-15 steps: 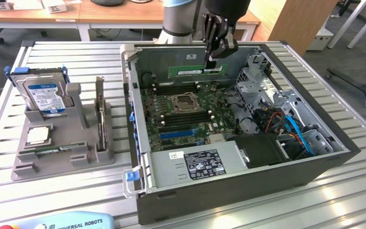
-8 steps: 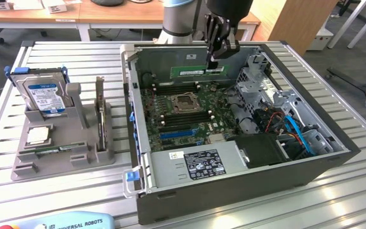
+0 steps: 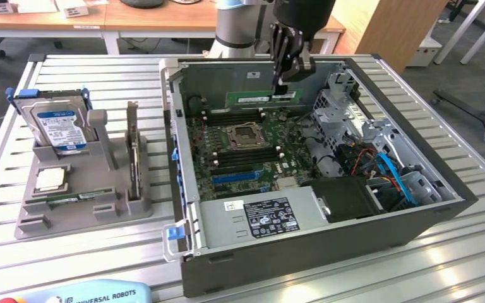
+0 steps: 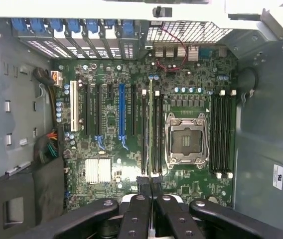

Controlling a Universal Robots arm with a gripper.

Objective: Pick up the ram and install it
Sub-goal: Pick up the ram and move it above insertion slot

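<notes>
1. I am watching the black two-fingered gripper (image 4: 150, 183) pinching the ram (image 4: 150, 124), a long, thin green circuit-board stick, with its fingers pressed together on the stick.
2. The ram is hanging just under the gripper, inside the open grey metal computer case (image 3: 310, 252).
3. Below the gripper, the green motherboard (image 3: 225, 154) is lying flat, and I am lining up over its black memory slots (image 4: 157, 134), beside the silver square processor socket (image 4: 187, 139).
4. The ram is not touching a slot.
5. Well apart from the gripper, outside the case, a silver hard drive with a blue label (image 3: 57, 126) is standing in a grey holder (image 3: 99, 211).
</notes>
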